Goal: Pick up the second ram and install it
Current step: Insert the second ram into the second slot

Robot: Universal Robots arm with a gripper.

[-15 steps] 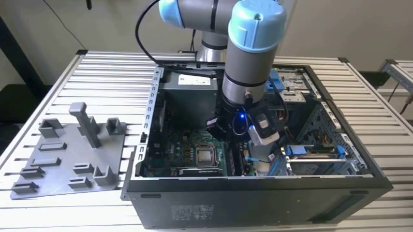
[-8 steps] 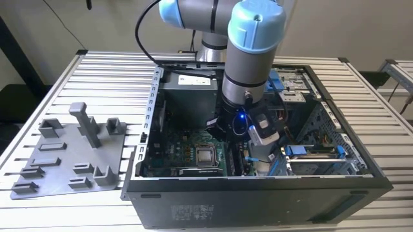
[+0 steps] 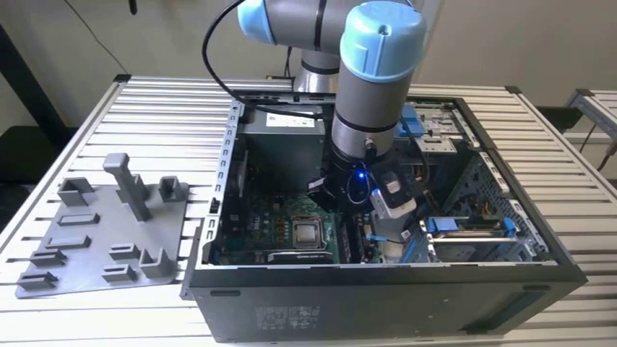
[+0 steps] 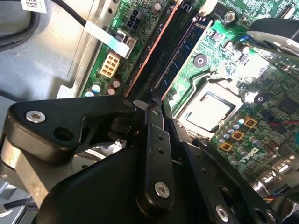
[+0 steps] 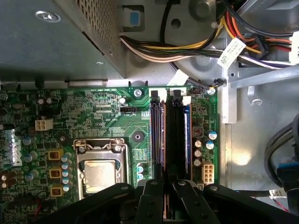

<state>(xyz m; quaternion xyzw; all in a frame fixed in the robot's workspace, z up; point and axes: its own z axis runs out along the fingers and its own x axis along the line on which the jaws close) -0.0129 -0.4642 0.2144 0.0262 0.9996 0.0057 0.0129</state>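
Gripper (image 5: 164, 205) closed edge-on around the second ram (image 5: 164, 212), directly over the motherboard's (image 5: 103, 116) memory slots (image 5: 170, 135), beside the processor socket (image 5: 99, 172). One stick already seated there. Case walls (image 3: 224, 181) hem the arm closely. One grey holder tray (image 3: 97, 238) outside on the slatted table (image 3: 58, 144).

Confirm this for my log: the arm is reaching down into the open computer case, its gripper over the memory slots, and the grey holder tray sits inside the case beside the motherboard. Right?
Not quite. The exterior view shows the grey holder tray outside the computer case, on the slatted table at the exterior view's left. The rest holds: the gripper is over the memory slots.
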